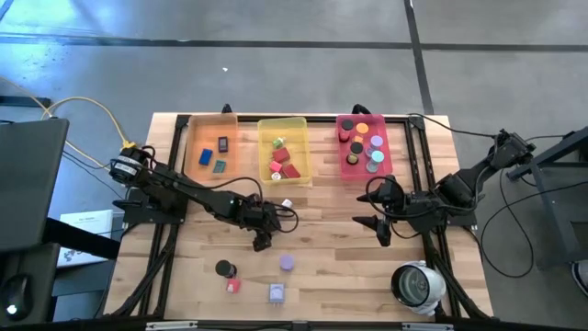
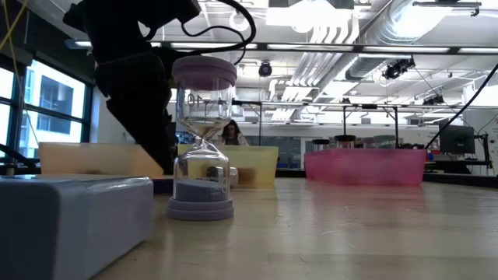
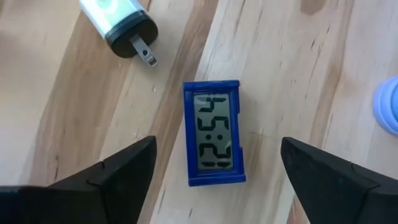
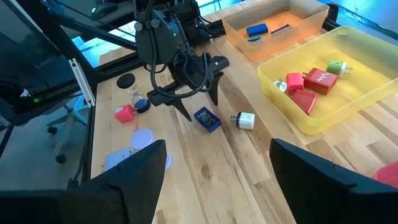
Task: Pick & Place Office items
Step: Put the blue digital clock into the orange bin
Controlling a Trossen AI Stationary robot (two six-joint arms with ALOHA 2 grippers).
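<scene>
My left gripper (image 3: 217, 149) is open and hovers over a small blue digital clock (image 3: 213, 132), one finger on either side and clear of it. The clock lies flat on the wood, also visible in the right wrist view (image 4: 207, 119). A white plug charger (image 3: 121, 22) lies just beyond it. My right gripper (image 4: 217, 149) is open and waits on the table's right side (image 1: 381, 225). Loose on the near part of the table are a black-capped hourglass (image 1: 223, 268), a red cube (image 1: 232, 284), a lavender round piece (image 1: 287, 262) and a lavender cube (image 1: 277, 293).
Along the far edge stand an orange tray (image 1: 211, 147) with blue pieces, a yellow tray (image 1: 303, 124) with red pieces and a pink tray (image 1: 342, 170) with hourglasses. A large white-grey round device (image 1: 418, 285) sits at the near right corner. A lavender-capped hourglass (image 2: 204, 140) stands upright.
</scene>
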